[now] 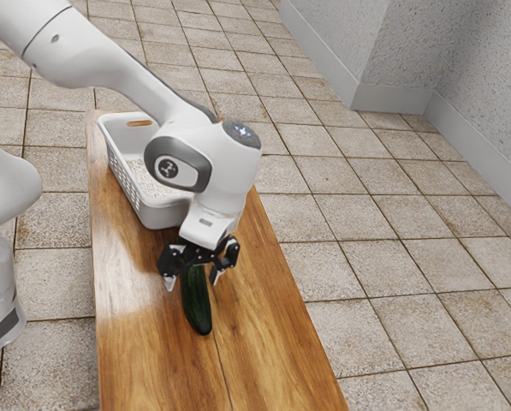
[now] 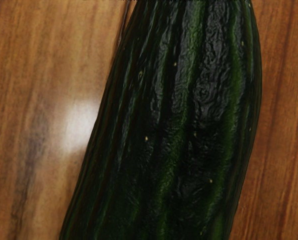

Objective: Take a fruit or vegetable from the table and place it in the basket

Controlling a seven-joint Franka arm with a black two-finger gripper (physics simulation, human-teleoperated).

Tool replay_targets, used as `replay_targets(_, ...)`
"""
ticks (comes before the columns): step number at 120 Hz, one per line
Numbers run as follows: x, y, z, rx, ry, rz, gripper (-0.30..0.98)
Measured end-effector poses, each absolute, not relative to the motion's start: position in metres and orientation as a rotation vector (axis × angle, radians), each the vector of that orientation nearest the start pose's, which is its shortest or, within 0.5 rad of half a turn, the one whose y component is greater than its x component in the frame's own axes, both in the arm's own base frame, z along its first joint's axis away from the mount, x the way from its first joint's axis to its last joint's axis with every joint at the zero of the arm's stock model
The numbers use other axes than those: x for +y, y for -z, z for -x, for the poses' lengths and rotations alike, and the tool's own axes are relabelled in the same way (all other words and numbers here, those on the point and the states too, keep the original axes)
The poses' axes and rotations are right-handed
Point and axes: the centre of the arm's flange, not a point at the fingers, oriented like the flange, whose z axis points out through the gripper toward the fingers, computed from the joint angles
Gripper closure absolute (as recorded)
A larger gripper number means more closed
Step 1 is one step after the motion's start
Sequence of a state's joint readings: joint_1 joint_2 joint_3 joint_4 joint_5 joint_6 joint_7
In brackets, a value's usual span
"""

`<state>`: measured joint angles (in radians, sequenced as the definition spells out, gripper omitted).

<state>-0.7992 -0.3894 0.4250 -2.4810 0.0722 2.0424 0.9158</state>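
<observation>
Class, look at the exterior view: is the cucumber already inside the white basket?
No, the cucumber lies on the wooden table, outside the basket.

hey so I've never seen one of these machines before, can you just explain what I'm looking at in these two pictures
The white jointed machine is a robot arm. At its end is a black two-fingered end effector, the part that grasps.

The exterior view comes from a camera beside the arm, looking down at the scene. The wrist view comes from a camera on the arm's hand, so it is a close-up of what is just below.

On the wooden table are a dark green cucumber and a white basket with holes in its sides. The fingers stand open on either side of the cucumber, so nothing is held. The job is to put a fruit or vegetable in the basket, so the cucumber is probably the one meant.
</observation>
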Motion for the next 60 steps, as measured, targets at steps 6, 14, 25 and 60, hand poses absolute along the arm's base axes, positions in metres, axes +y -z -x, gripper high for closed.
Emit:
replay_targets(6, -0.1482, -0.4105, -0.3896, 2.047, -0.081, 2.525, 0.00)
replay_targets(14, -0.1485, -0.4070, -0.3892, 2.050, -0.085, 2.521, 0.00)
replay_targets(25, -0.1488, -0.4053, -0.3892, 2.053, -0.080, 2.517, 0.00)
replay_targets(60, -0.1429, -0.4069, -0.3961, 2.024, -0.048, 2.559, 0.44)
